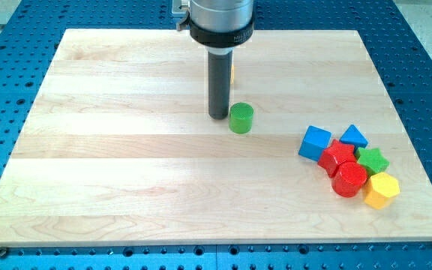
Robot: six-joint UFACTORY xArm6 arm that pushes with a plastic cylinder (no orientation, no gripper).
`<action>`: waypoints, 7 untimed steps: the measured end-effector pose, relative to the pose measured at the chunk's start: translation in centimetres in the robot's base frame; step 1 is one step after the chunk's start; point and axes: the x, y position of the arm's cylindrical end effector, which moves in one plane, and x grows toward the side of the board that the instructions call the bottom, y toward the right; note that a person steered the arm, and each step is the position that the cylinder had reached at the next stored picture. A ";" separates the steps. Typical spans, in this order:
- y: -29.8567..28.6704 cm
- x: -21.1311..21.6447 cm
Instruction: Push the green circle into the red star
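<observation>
The green circle (241, 118) is a short green cylinder standing near the middle of the wooden board (126, 165). My tip (218, 116) rests on the board just to the view's left of it, very close to or touching its side. The red star (338, 156) lies at the view's right, in a tight cluster of blocks, well to the right of and below the green circle.
Around the red star are a blue cube (315, 142), a blue triangle (353, 136), a green star (372, 160), a red cylinder (349, 180) and a yellow hexagon (381, 190). A yellow-orange block (232, 72) peeks out behind the rod.
</observation>
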 end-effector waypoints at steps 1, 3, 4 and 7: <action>0.9 2.9; 3.2 6.5; 2.9 3.6; 5.8 6.4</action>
